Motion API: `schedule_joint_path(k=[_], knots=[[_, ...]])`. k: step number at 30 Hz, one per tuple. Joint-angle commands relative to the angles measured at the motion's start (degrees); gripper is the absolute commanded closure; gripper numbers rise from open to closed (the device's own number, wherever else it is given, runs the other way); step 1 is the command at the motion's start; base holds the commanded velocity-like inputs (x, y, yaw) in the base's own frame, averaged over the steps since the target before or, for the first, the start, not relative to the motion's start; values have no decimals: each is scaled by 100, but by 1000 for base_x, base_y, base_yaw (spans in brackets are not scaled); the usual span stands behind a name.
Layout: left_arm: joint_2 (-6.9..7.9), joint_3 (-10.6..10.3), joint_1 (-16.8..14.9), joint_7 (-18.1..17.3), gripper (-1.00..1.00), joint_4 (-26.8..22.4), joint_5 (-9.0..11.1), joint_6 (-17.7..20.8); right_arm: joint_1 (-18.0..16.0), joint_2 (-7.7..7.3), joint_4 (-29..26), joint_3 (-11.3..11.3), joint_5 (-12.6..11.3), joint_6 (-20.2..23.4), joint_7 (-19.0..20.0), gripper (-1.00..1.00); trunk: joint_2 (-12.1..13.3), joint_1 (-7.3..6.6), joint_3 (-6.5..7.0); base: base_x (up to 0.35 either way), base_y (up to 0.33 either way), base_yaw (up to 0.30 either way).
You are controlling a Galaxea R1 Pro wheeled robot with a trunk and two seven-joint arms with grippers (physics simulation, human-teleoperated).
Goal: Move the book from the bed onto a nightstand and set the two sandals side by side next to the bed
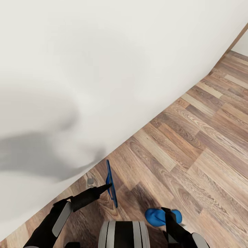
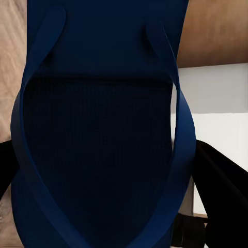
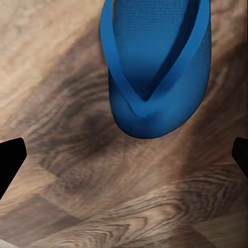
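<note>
Here the left end effector (image 1: 107, 186) grips one sandal (image 1: 110, 184) edge-up; right end effector (image 3: 124, 155) gapes.

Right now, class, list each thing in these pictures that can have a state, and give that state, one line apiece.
Left gripper: shut on the held sandal.
Held sandal: lifted, on edge, beside the bed.
Floor sandal: flat on the floor, straps up, free.
Right gripper: open, above the floor sandal.
Bed: pale cover, nothing on the part shown.
Floor: bare planks.

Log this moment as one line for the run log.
left gripper: shut on sandal, held on edge beside bed | right gripper: open above other sandal, flat on floor
</note>
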Motion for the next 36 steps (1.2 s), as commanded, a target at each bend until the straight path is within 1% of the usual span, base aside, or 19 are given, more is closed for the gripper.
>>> schedule_joint_path(k=[1,6,8,10,13,16,25,33,36], knots=[[5,-13,-2,-1,100,0,56,53,-2,6,-8,-19,-28,30,-31,-100,-3,1,-26,0,0,0],[5,-13,-5,-1,100,0,56,53,-2,-7,-109,-23,-28,61,12,-100,-10,14,-137,0,0,0],[5,-13,-3,1,100,0,56,53,-2,-16,-153,-21,-28,91,20,-100,-10,14,-137,0,0,0],[5,-14,-2,-2,100,0,56,53,-2,-9,-340,45,-28,108,217,-100,-10,14,-137,0,0,0],[5,-13,-1,-6,100,0,56,53,-2,-20,-491,246,-28,114,703,-100,-10,14,-137,0,0,0],[5,-13,-1,-7,100,0,56,53,-2,-17,-521,329,-24,86,864,-100,-10,14,-137,0,0,0],[5,-13,-1,-2,100,0,56,53,-2,-15,-523,334,-27,45,897,-100,-10,14,-137,0,0,0],[5,-22,-2,2,100,0,56,53,-2,-31,-520,319,-25,32,863,-100,-20,35,-314,0,0,0],[5,-22,-3,2,100,0,56,53,-2,-41,-519,311,-22,29,860,-100,-20,35,-314,0,0,0]])
